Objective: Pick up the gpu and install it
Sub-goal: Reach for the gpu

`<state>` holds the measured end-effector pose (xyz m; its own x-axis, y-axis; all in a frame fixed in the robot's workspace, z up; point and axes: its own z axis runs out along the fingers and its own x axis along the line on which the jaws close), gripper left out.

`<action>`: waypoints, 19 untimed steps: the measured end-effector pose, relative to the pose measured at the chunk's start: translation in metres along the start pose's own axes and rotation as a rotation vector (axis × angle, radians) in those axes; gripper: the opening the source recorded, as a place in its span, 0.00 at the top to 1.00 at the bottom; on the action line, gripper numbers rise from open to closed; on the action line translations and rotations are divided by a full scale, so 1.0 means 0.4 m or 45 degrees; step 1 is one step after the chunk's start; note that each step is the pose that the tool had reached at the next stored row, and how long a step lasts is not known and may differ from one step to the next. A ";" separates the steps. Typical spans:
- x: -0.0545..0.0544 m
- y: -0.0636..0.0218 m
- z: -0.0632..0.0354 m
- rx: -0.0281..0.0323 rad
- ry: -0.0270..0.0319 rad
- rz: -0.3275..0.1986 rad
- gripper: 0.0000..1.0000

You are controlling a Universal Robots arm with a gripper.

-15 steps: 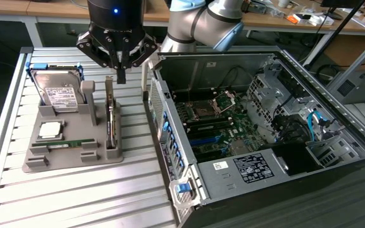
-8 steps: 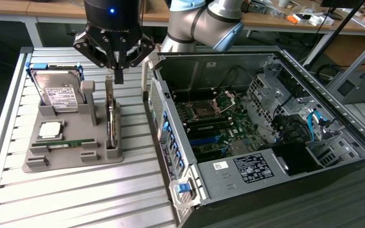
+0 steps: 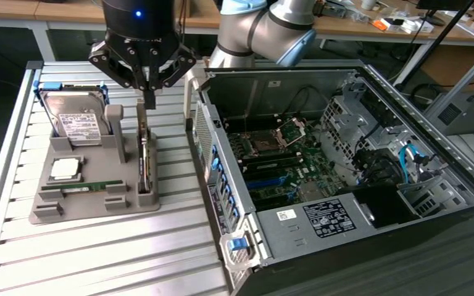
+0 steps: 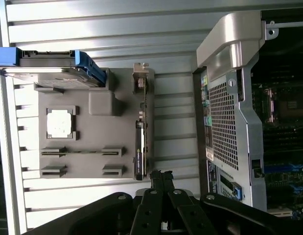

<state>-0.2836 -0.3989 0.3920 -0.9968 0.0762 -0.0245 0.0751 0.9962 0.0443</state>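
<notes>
Exterior view: gripper (image 3: 149, 98) closed, empty; just above gpu (image 3: 143, 160).

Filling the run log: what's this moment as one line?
gpu: on edge in grey holder | hand: shut, above gpu's end | install: not done

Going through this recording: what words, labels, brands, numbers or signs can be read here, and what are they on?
No text here can be read.
Label on the hard drive: print too small to read.
Label on the power supply: too small to read.
Small white sticker beside it: too small to read.
Light marks on the gpu: blurred.
</notes>
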 end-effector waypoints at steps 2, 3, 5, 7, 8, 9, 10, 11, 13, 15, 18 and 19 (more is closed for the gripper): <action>0.005 0.000 0.000 0.0000 0.0000 0.000 0.89; 0.006 0.000 0.000 0.0000 0.0000 0.000 0.89; 0.010 -0.001 0.000 0.0000 0.0000 0.000 0.89; 0.013 -0.001 0.000 0.0000 0.0000 0.000 0.89; 0.014 -0.001 0.000 0.0000 0.0000 0.000 0.89; 0.015 -0.001 0.000 0.0000 0.0000 0.000 0.89; 0.017 -0.001 0.000 0.0000 0.0000 0.000 0.89; 0.019 -0.001 0.000 -0.0001 -0.0001 0.000 0.89; 0.023 -0.002 -0.001 0.0000 0.0000 0.000 0.89; 0.028 -0.002 -0.001 -0.0001 0.0000 0.000 0.89; 0.031 -0.002 -0.001 0.0000 0.0000 0.000 0.89; 0.031 -0.002 -0.001 0.0000 0.0000 0.000 0.89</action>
<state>-0.2960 -0.3989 0.3920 -0.9968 0.0762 -0.0244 0.0751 0.9962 0.0444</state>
